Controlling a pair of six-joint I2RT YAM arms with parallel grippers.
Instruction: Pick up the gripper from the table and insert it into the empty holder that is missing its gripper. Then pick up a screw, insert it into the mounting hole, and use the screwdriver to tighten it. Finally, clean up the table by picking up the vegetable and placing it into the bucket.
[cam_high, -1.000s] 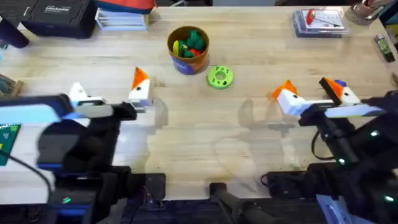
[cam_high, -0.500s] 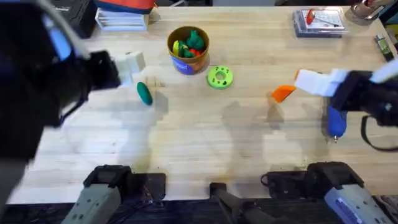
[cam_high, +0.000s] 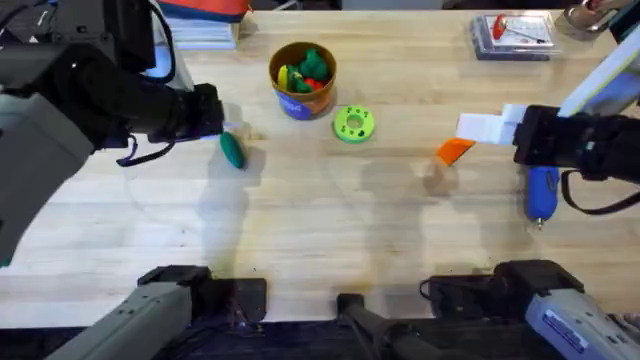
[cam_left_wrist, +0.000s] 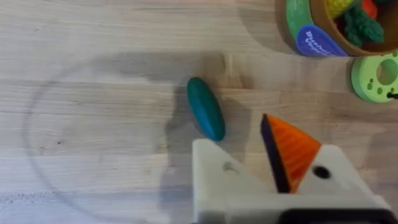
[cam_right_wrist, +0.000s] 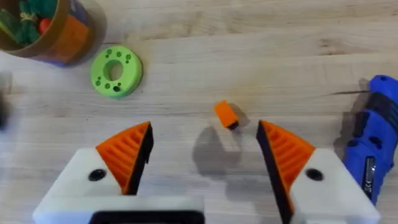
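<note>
The wooden table (cam_high: 330, 230) carries everything, and the two arms are the biggest shapes over it. The left gripper (cam_high: 228, 125) reaches in from nine o'clock; whether it stands open I cannot tell, since the left wrist view gives one orange pad and a white finger body and no clear gap. The right gripper (cam_right_wrist: 202, 162) is spread wide — both ribbed orange pads well apart, with a small orange block (cam_right_wrist: 225, 115) lying on bare wood between and beyond them, gripped by nothing.

The bucket (cam_high: 302, 80) sits toward twelve o'clock, already holding several toy pieces. A lime-green disc (cam_high: 353, 124) lies just beside it at about four o'clock.

The screwdriver (cam_high: 541, 194) lies flat at three o'clock, under the right arm. It looks rigid and smooth-bodied, probably the heaviest loose item; a grip across the thick blue barrel near its middle would likely balance it best, as the thin tip offers nothing to hold.

The vegetable (cam_left_wrist: 206, 116) lies on the wood at about eight o'clock from the bucket, just off the left gripper. I judge it light, hard and slick — a rounded pod that could squirt out of a pinch near either tapered end. Closing across its widest midsection, pads square to its long axis, seems safest.
</note>
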